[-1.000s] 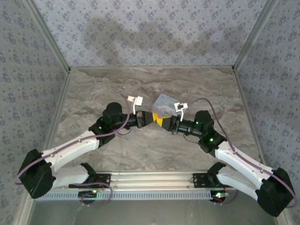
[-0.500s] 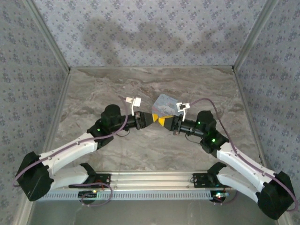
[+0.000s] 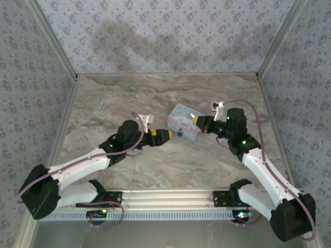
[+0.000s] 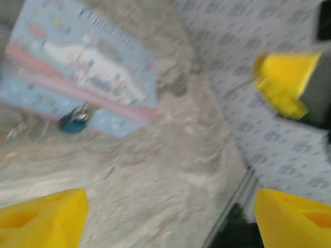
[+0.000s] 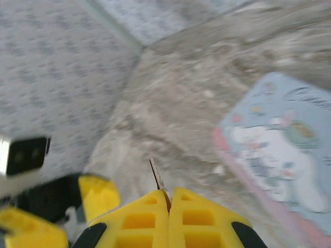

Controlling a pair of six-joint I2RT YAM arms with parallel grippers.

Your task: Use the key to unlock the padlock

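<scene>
A second ago the two hands were nose to nose in front of the tin (image 3: 184,121); now they have drawn apart. The left hand (image 3: 165,136) has sprung its jaws wide and holds nothing, backed off to the tin's 8 o'clock. The right hand (image 3: 197,120) has swung to the tin's 3 o'clock, clenched on the key (image 5: 157,180), whose thin blade pokes out between the yellow fingertips (clearest from the right wrist). That reads as a handover completed; the key has likely passed from left to right. The padlock (image 4: 76,120), small and dark, hangs on the tin's near wall at its 6 o'clock, low over the desk (image 3: 103,103), untouched; the blade has yet to be brought to its keyhole.
</scene>
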